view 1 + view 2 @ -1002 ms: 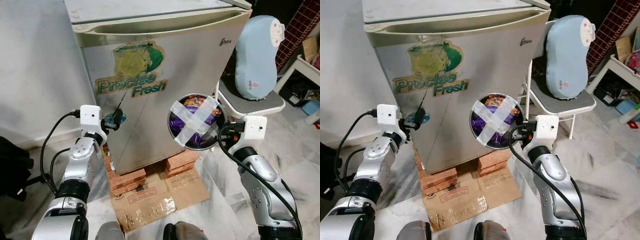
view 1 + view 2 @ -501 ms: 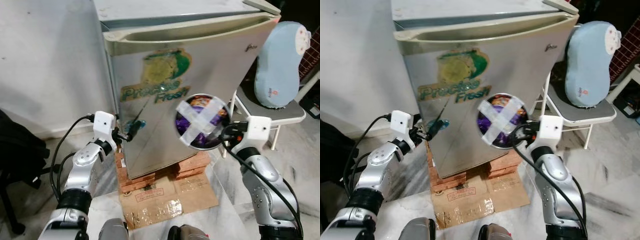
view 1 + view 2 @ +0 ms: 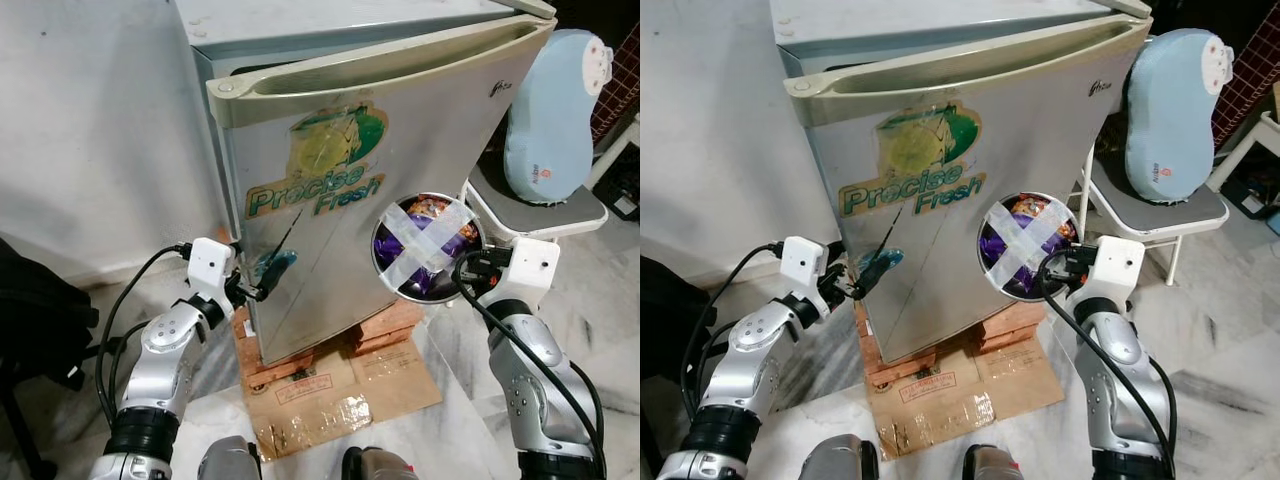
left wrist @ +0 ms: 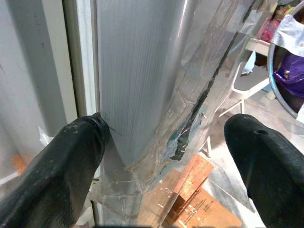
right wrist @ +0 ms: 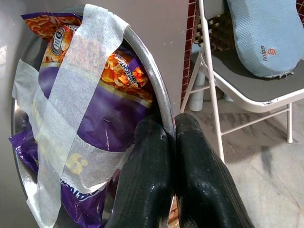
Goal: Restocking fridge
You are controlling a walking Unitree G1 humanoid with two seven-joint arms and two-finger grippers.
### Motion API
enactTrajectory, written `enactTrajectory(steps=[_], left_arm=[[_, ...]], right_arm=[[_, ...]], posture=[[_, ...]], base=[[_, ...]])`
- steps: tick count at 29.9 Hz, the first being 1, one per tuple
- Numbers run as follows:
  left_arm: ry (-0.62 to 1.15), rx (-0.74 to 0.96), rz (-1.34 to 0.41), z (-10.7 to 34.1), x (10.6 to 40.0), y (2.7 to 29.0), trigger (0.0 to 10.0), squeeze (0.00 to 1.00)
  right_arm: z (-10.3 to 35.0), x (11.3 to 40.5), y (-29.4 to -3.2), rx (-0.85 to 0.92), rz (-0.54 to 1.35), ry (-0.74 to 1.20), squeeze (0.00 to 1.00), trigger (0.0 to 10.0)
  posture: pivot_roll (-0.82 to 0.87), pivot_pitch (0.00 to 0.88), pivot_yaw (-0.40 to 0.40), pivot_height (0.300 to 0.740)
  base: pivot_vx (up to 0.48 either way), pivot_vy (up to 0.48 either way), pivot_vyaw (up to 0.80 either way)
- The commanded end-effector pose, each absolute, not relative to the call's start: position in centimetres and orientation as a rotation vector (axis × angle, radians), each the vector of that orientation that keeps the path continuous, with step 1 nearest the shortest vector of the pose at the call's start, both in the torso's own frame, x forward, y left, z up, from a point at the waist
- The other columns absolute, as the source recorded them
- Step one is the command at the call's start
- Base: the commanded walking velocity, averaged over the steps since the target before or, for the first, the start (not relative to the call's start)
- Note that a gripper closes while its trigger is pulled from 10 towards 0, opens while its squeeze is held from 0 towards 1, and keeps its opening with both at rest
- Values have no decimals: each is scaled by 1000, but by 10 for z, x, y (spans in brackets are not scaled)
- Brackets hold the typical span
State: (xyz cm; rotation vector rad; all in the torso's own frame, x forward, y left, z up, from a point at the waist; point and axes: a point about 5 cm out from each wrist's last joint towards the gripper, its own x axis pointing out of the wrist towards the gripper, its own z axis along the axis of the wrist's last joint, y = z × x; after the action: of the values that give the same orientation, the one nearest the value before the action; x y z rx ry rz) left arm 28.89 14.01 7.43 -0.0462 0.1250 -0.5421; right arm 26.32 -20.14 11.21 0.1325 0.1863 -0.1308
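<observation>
Fridge point(image 3: 330, 90) stands before us, a small silver one raised on bricks point(image 3: 300, 355), with flattened cardboard point(image 3: 340, 385) on the floor in front. Its door point(image 3: 420, 170), marked "Precise Fresh", is slightly ajar at our left edge, where a dark gap shows along the top.

On our left, our left gripper point(image 3: 255, 290) is at the lower part of that opening edge. In the left wrist view its fingers point(image 4: 71, 166) are spread wide, one tucked at the seam between door and cabinet, the other out in front of the door face, so the door's edge sits between them.

Moving right, our right gripper point(image 5: 173, 137) is held before the lower door. Its two fingers are pressed together on the rim of a round steel bowl point(image 5: 159, 95), which stands nearly on edge. Inside the bowl lies a purple and orange snack packet point(image 5: 109, 114), held in by two crossed strips of white tape point(image 5: 71, 95).

Further right stands a white folding chair point(image 3: 1160, 215) with a pale blue cushion point(image 3: 1170, 100) on it.
</observation>
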Motion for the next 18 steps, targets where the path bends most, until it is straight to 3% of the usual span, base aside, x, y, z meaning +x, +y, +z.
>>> enactTrajectory(steps=[1, 10, 18], left_arm=[[121, -48, -771, 79, 281, 89, 10000, 0], [114, -42, -811, 84, 276, 82, 10000, 0], [117, -46, -817, 85, 272, 80, 10000, 0]], right_arm=[[112, 261, -212, 131, -193, 191, 0, 10000], [108, 255, -221, 112, -272, 213, 0, 10000], [105, 255, -220, 124, -281, 227, 0, 10000]], posture=[[-38, 100, -66, 740], [-42, 100, -59, 740], [-38, 99, -59, 740]], base=[[0, -311, -769], [0, -353, -747], [0, -431, -287]])
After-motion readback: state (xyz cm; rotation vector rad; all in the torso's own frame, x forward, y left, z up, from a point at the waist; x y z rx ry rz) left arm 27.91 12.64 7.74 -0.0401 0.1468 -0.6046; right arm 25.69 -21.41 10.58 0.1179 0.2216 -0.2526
